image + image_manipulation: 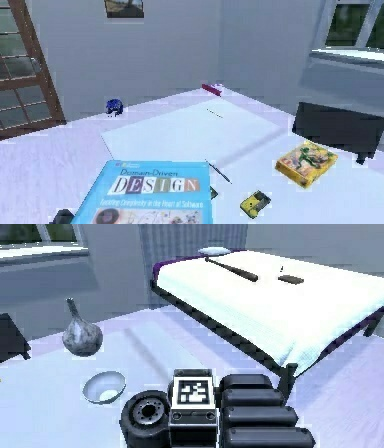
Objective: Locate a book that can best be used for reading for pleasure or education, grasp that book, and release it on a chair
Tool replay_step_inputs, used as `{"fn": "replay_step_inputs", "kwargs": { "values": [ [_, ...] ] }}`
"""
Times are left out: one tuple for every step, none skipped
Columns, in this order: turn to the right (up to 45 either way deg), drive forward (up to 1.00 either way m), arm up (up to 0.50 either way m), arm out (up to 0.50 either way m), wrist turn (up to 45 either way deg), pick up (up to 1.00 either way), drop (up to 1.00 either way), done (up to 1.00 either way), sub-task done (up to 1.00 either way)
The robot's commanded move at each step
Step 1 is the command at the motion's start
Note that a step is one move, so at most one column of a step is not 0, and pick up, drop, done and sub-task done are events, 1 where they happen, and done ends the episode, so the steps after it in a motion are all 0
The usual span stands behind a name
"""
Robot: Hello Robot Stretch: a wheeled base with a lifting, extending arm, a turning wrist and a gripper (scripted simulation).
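While the vase point(80, 332) stands upright, a bowl point(104, 384) (white) sits near it

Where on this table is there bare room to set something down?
Bare tabletop lies at the forward view's left, between the small blue object and the blue book. Arm side view: bare right of the vase and bowl. Crowded at the lower right, around the yellow item and the small yellow-black object.

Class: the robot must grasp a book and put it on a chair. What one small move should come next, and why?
Probably turn in place so the arm side faces the blue book. It lies on the table just ahead, at the forward view's bottom edge, while the gripper stands by a bowl and a vase.
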Motion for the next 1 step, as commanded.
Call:
{"fn": "replay_step_inputs", "kwargs": {
  "values": [
    [0.0, 0.0, 0.0, 0.0, 39.0, 0.0, 0.0, 0.0, 0.0]
  ]
}}
